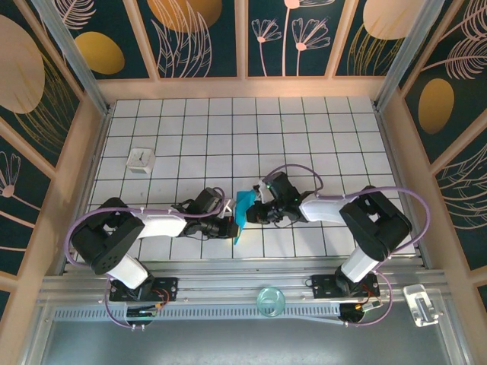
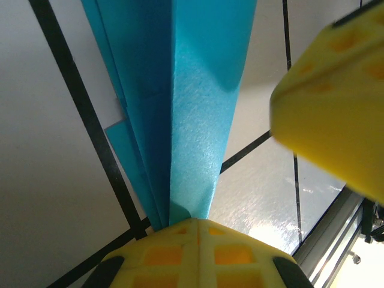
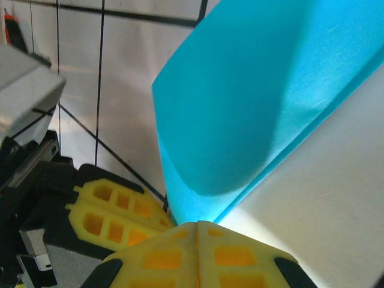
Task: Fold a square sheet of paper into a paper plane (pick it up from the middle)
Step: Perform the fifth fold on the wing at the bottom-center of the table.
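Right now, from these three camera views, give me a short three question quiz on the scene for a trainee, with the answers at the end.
1. True or false: the left end effector is shut on the folded teal paper.
2. Where is the small white cube? A) on the table, far left, apart from the paper; B) under the paper; C) inside an end effector.
3. What does the right end effector grip?
Key: 1 true; 2 A; 3 nothing.
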